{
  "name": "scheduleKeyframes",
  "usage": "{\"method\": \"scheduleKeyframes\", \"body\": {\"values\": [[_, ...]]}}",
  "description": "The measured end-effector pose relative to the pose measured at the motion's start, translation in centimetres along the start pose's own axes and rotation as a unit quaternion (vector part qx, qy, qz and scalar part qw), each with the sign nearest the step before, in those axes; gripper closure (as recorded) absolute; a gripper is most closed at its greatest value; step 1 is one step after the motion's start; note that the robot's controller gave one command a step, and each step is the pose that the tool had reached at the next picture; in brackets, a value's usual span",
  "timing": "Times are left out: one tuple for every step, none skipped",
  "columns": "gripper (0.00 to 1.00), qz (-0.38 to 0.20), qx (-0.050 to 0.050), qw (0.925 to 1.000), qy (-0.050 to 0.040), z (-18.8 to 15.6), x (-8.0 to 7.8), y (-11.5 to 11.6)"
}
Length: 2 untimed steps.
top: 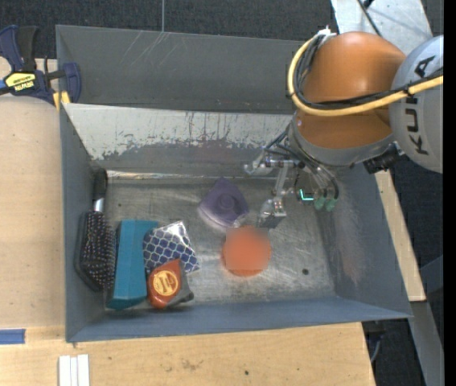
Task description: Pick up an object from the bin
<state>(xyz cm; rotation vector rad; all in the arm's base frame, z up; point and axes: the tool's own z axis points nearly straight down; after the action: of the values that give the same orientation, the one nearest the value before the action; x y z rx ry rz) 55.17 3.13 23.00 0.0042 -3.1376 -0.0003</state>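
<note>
Gripper hangs low in the middle of the bin, tip just beside both the lavender round cap-like piece and the orange ball. Either looks the likely pick, since both lie alone with a clear approach. Jaw state can't be told from this angle. Black hairbrush, teal block, patterned pouch and orange-red angular pack are bunched by the left wall, well apart.

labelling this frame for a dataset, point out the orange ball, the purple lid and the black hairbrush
orange ball [246,253]: camera view, centre of its rounded top
purple lid [223,203]: camera view, its raised middle
black hairbrush [95,250]: camera view, middle of the bristle head
</note>
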Motion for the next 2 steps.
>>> {"method": "scheduleKeyframes", "body": {"values": [[0.00,0.000,0.000,1.0000,-0.0039,-0.4,-0.2,0.0],[0.00,-0.031,0.000,0.9995,-0.0069,2.8,1.9,-0.9]]}}
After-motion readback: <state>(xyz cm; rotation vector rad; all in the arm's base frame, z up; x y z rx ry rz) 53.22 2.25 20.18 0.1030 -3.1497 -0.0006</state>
